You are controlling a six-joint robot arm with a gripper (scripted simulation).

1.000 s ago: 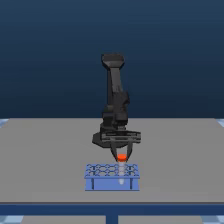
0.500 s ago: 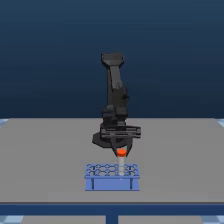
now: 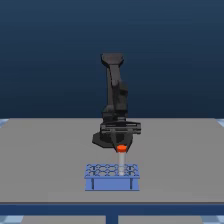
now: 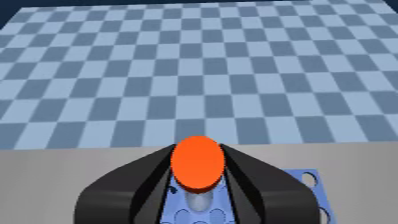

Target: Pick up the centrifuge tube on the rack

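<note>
- Exterior view: the hand [image 3: 120, 142] sits directly above the rack [image 3: 111, 177], clamped on the orange-red cap of the centrifuge tube [image 3: 120, 158]. The tube hangs upright below the cap, its lower end at the rack's top face; whether the tip is clear of its hole cannot be told.
- Risk here: if the tip sits inside a hole, any sideways travel would catch it on the rim, tilt the tube in the grip, or drag the light rack across the bench [image 3: 45, 155]. A straight vertical lift seems safest.
- Wrist view: the two dark fingers [image 4: 133, 182] flank the cap on both sides, touching it; the whitish body shows below, over the rack's holes.
- Risk here: the grip is on the rounded cap only, not the body. A smooth cap could slip out, dropping the tube onto the rack or bench.
</note>
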